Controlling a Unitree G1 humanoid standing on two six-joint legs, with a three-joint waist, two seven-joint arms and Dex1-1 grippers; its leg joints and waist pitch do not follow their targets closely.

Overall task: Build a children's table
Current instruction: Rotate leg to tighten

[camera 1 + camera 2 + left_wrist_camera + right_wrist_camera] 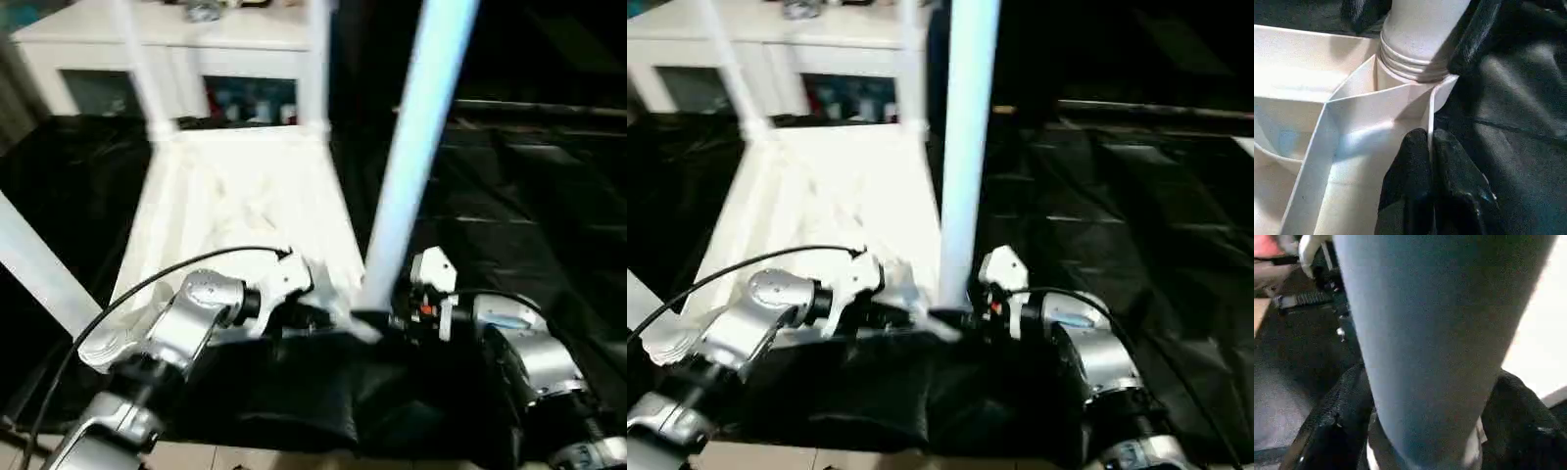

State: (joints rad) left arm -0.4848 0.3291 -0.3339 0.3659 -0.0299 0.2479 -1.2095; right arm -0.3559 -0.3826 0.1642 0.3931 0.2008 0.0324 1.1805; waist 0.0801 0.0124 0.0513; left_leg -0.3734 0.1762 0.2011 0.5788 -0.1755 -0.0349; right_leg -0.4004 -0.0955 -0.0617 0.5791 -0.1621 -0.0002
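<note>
Nearly finished: right jaws point(387, 318) are gripping the last leg point(416, 147) in its corner socket, left jaws point(1429, 161) pinching the tabletop point(245, 211) rim; three legs standing already.

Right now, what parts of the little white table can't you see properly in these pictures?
- Top of the leg held by the right gripper: cut off by the head views' upper edge.
- Its threaded end in the corner socket: the tabletop's ribs hide how far it is screwed in.
- Tabletop's near edge: hidden behind the forearms and the left gripper.
- Things in the cabinet: too blurred.
</note>
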